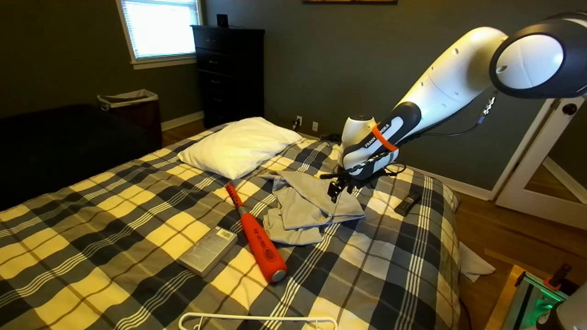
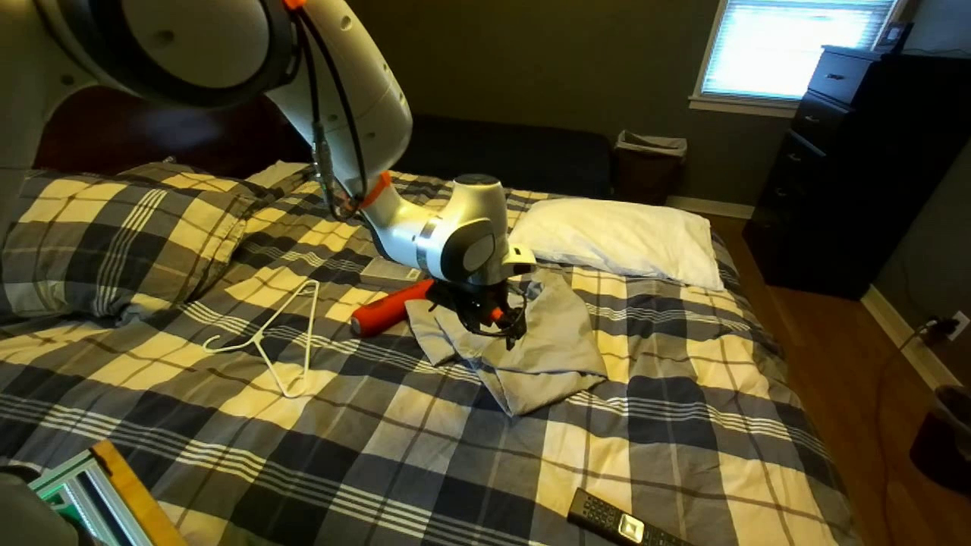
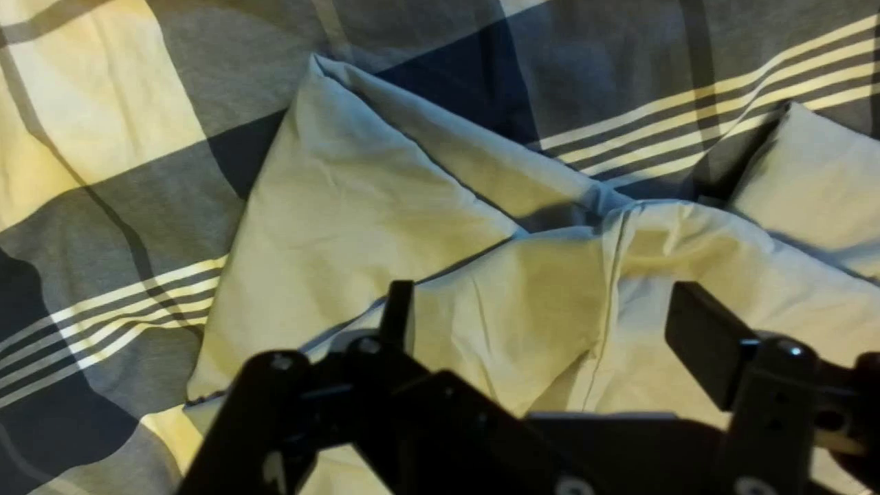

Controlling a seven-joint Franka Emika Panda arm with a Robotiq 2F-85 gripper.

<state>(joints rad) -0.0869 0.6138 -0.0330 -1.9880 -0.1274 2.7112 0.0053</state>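
Crumpled pale-grey cloth [image 1: 302, 201] lay folded on the plaid-covered bed [image 1: 371, 266]. Above the cloth hung the black two-fingered pincer [image 3: 543, 323], its jaws spread wide and gripping nothing. Just beside the cloth lay a long red-and-black bat [image 1: 255, 234]; near the cloth lay a plump white rectangular pillow [image 1: 240, 144] and a slim black button-studded remote [image 1: 408, 204].

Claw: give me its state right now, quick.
Claw: open, holding nothing, poised over the grey cloth.
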